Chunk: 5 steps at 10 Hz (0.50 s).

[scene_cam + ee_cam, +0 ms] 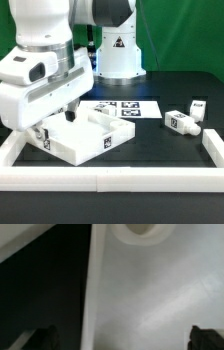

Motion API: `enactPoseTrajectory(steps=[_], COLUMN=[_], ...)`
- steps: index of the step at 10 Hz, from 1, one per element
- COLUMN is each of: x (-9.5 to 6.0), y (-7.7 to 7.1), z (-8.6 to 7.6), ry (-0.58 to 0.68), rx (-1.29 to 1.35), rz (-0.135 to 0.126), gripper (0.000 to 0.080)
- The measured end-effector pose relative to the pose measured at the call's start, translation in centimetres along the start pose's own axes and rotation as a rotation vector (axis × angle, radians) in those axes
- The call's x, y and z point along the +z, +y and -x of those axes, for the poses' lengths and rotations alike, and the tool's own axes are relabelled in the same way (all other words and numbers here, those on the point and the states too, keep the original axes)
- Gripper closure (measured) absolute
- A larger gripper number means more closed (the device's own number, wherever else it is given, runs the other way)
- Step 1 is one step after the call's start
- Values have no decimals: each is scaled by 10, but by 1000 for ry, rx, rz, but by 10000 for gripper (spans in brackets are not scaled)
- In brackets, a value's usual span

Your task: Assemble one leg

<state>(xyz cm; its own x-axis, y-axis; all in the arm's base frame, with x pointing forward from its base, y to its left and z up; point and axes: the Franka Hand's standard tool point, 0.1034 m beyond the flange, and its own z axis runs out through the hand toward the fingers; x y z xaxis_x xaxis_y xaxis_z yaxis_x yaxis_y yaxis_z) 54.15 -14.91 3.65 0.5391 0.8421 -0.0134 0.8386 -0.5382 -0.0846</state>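
One leg (181, 121), well apart from pincer (62, 118)

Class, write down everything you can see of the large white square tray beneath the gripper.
It is an open-topped white square tray, plastic-looking, lying flat on the black table toward the exterior view's left. Black-and-white marker tags sit on its side faces. The wrist view shows a round socket near one edge. The open gripper hangs right over it; contact cannot be judged.
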Motion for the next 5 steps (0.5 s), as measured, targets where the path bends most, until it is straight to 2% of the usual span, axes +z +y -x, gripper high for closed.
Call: enactPoseTrajectory(steps=[5], x=[2], y=[1], z=[1], ry=[4], rx=[11], rz=[3], gripper=[150])
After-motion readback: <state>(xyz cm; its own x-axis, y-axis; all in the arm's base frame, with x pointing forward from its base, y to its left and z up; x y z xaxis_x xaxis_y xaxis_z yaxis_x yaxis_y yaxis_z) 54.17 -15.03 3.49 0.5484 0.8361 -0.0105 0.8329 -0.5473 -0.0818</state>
